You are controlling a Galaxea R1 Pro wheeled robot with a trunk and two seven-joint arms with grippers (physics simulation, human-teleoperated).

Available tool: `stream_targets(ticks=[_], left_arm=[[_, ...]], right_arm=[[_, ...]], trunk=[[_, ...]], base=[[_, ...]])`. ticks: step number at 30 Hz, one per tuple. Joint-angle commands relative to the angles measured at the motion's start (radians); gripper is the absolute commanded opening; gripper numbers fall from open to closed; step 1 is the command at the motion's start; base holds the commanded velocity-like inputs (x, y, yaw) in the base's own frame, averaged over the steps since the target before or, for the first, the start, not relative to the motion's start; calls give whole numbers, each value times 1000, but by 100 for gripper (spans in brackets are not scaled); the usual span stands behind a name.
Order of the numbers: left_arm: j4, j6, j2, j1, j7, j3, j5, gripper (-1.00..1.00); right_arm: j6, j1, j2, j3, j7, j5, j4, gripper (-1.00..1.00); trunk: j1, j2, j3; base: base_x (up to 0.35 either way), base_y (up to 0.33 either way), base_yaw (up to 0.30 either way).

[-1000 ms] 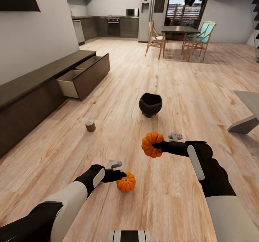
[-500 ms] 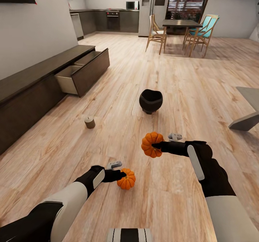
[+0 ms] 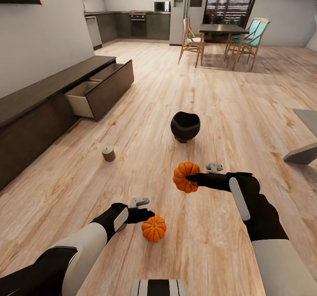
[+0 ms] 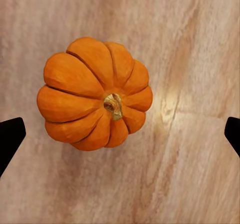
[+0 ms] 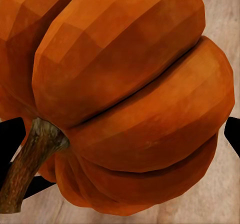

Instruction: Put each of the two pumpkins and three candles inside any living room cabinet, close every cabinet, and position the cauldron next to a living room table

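The long dark-brown cabinet (image 3: 44, 98) ran along the wall at ten o'clock in the head view, with one drawer (image 3: 94, 94) pulled out and showing its pale inside. The matte black cauldron (image 3: 185, 126) stood on the wood floor (image 3: 145, 111) near twelve o'clock, apart from everything else. At three o'clock a grey leg of the glass-topped coffee table (image 3: 301, 154) showed at the edge.

The right gripper (image 3: 190, 178) held one pumpkin (image 3: 186, 177) off the floor; in the right wrist view that pumpkin (image 5: 120, 99) sat tight between the dark fingertips at either side, so it was pinched. The other pumpkin (image 3: 153, 228) lay on the floor at six o'clock, just past the left gripper (image 3: 147, 214). In the left wrist view this pumpkin (image 4: 94, 94) sat stem up, with the fingertips (image 4: 10, 136) spread wide and well clear of it, so that gripper held nothing. A single tan candle (image 3: 108, 153) stood on the floor at ten o'clock, between the robot and the cabinet.

By my reading, the step in hand was carrying pumpkins to the open drawer. The next move likely called for lowering the left gripper around the floor pumpkin and closing, then driving toward the drawer.
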Motion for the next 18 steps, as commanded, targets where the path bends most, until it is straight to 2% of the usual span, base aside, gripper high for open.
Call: stream_targets(ticks=[1, 6, 18], left_arm=[[-1, 7, 0, 0, 1, 1, 7, 100], [1, 7, -3, 0, 1, 1, 7, 100], [2, 7, -2, 0, 0, 1, 7, 100]], right_arm=[[4, -1, 0, 0, 3, 0, -1, -100], [4, -1, 0, 0, 3, 0, -1, -100], [4, -1, 4, 0, 3, 0, -1, -100]], trunk=[[0, 0, -1], [0, 0, -1], [5, -3, -47]], base=[[11, 0, 0], [3, 0, 0], [0, 0, 0]])
